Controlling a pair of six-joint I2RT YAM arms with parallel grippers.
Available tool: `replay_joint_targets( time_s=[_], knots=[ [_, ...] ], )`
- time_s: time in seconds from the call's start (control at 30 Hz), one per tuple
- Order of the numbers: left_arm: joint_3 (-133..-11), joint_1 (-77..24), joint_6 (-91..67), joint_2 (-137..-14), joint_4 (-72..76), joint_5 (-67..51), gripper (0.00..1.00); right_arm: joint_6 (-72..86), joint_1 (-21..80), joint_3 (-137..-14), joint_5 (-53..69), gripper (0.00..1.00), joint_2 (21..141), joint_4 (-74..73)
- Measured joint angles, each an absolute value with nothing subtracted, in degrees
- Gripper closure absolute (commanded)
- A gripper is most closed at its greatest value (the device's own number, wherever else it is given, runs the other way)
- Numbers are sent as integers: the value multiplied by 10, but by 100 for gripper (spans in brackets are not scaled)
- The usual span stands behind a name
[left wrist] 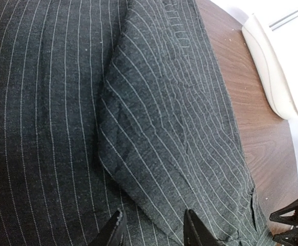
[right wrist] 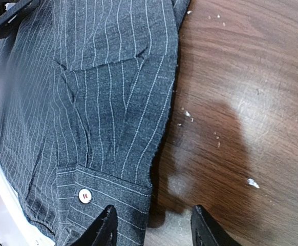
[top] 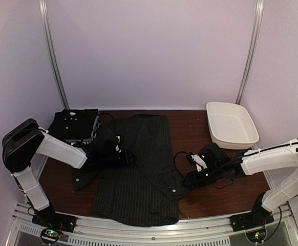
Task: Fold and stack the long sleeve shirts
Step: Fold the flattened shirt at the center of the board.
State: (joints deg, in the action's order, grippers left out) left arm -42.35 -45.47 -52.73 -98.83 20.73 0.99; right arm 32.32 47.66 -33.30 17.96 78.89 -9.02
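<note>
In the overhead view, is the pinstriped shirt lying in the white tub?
No, the pinstriped shirt lies spread on the table, apart from the white tub.

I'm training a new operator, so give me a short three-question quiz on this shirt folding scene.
1. True or false: the white tub holds a shirt.
2. Where on the table is the folded shirt? A back left, B back right, C near centre.
3. What small fastener on the pinstriped shirt lies by the right gripper?
Key: 1 false, it is empty. 2 A. 3 a white button.
</note>
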Motion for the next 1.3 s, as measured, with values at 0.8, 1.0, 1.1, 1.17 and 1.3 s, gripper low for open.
replay_joint_targets(
  time_s=[0.8, 1.0, 1.1, 1.17, 1.3],
  knots=[
    [-453, -450, -572, -1061, 261, 1, 90, 356, 486, -321, 232, 99, 809, -44],
    [-454, -447, -564, -1061, 262, -1, 98, 362, 491, -323, 239, 100, 809, -44],
    [-454, -444, -558, -1058, 257, -1, 100, 364, 496, -326, 244, 100, 809, -45],
    [-454, -440, -553, -1054, 252, -2, 100, 366, 502, -332, 248, 100, 809, -48],
    [-457, -430, -542, -1041, 243, -2, 100, 374, 517, -348, 256, 100, 809, -51]
  ],
)
